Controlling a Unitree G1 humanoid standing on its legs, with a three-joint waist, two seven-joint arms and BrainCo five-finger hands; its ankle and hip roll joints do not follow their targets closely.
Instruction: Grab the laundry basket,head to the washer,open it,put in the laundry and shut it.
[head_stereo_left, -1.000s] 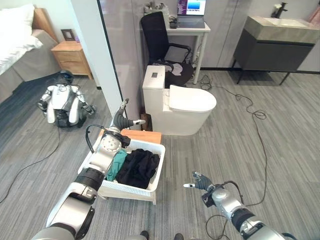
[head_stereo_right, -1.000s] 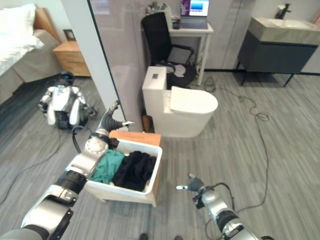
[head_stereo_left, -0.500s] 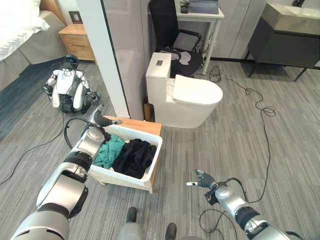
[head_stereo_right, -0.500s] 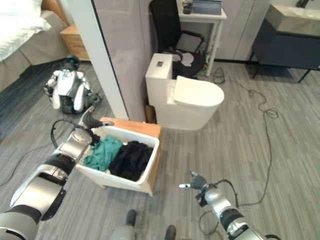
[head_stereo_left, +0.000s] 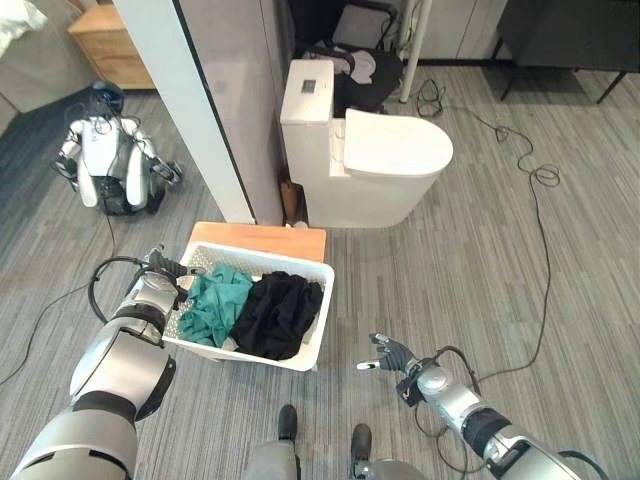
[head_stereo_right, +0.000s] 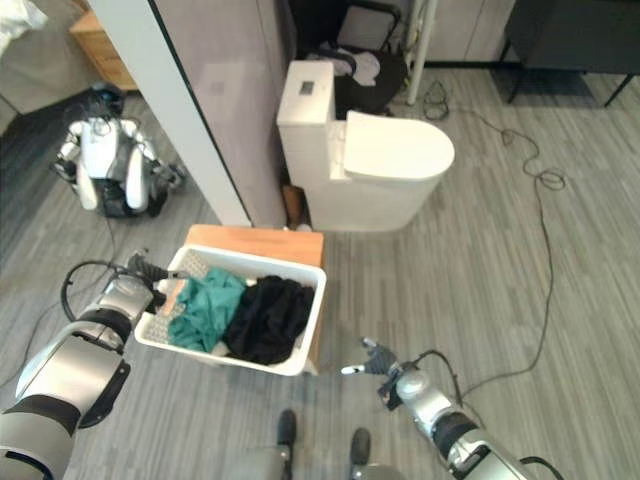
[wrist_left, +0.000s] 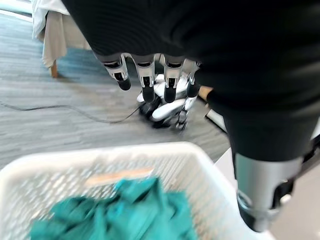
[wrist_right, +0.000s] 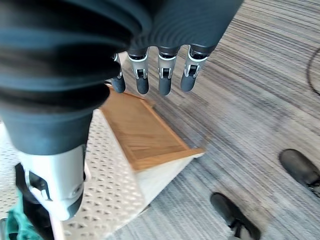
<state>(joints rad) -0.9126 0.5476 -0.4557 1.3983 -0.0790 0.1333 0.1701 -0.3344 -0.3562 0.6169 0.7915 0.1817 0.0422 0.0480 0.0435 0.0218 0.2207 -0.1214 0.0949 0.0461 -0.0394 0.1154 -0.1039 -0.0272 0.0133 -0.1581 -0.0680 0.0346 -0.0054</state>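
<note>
A white laundry basket (head_stereo_left: 322, 308) rests on a low wooden stand (head_stereo_left: 262, 238) on the floor. Inside lie a teal cloth (head_stereo_left: 215, 300) and a black cloth (head_stereo_left: 275, 315). My left hand (head_stereo_left: 158, 270) is at the basket's left rim, fingers straight; whether it touches the rim I cannot tell. In the left wrist view its fingers (wrist_left: 145, 80) point out past the basket rim (wrist_left: 100, 154) and the teal cloth (wrist_left: 125, 212). My right hand (head_stereo_left: 388, 354) hovers open above the floor, to the right of the basket and apart from it. The right wrist view shows the basket's wall (wrist_right: 95, 185) and the stand (wrist_right: 145, 132).
A white toilet (head_stereo_left: 380, 170) stands behind the basket, beside a grey partition wall (head_stereo_left: 215, 110). A small humanoid robot (head_stereo_left: 105, 165) sits on the floor at far left. A cable (head_stereo_left: 535, 190) trails over the floor at right. Dark shoes (wrist_right: 232, 215) show near the stand.
The whole view has tilted down and shifted. My left hand has dropped from above the basket's back left corner to its left rim. The right hand stays low at the right.
</note>
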